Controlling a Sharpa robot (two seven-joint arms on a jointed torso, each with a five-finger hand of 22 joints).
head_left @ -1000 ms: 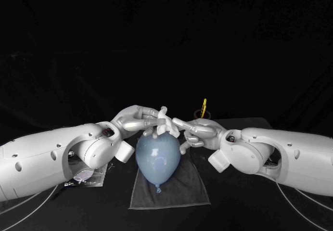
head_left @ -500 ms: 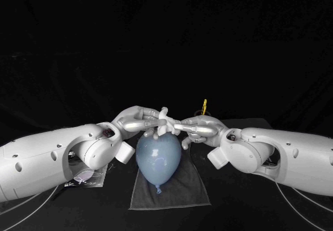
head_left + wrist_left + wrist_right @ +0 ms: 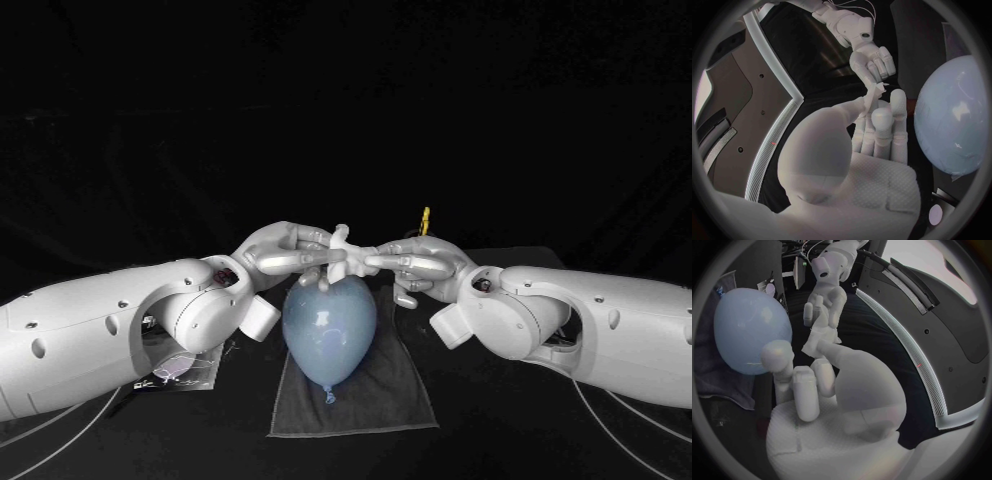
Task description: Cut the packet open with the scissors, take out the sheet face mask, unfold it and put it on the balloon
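Observation:
A folded white sheet face mask hangs just above the fat end of a pale blue balloon. My left hand pinches the mask from one side and my right hand pinches it from the other, fingertips nearly meeting. In the left wrist view the mask sits between my own fingers and the right hand, beside the balloon. The right wrist view shows the mask at my fingertips, the left hand beyond it, and the balloon alongside.
The balloon lies on a grey cloth with its knot towards me. Scissors with a yellow handle stand behind the right hand. A clear packet lies on the table under the left forearm.
The right hand has moved down a little, and its fingers have closed onto the mask. The balloon has stayed put.

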